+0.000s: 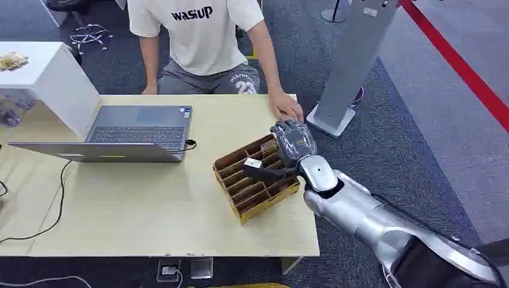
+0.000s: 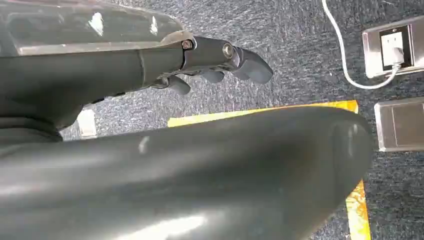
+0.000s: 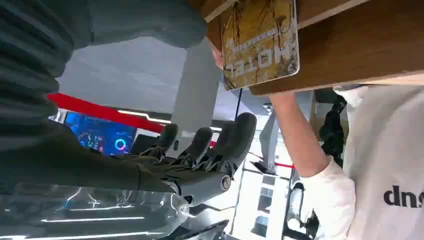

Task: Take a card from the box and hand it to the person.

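Hovering over the box point(image 1: 257, 177), the right hand point(image 1: 292, 143) has fingers spread, thumb still short of a card point(image 1: 252, 163); handover remains.

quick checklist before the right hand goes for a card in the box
1. Right hand over the box: ok, above its far right end.
2. Right hand holding nothing: ok, fingers apart with nothing between them in the right wrist view.
3. Card reachable: ok, one stands in the box close to the hand.
4. Person's hand ready to receive: cannot tell, it rests on the table just beyond the box.
5. Laptop clear of the path: ok, well to the left.
6. Left hand out of the way: ok, hanging over the floor.
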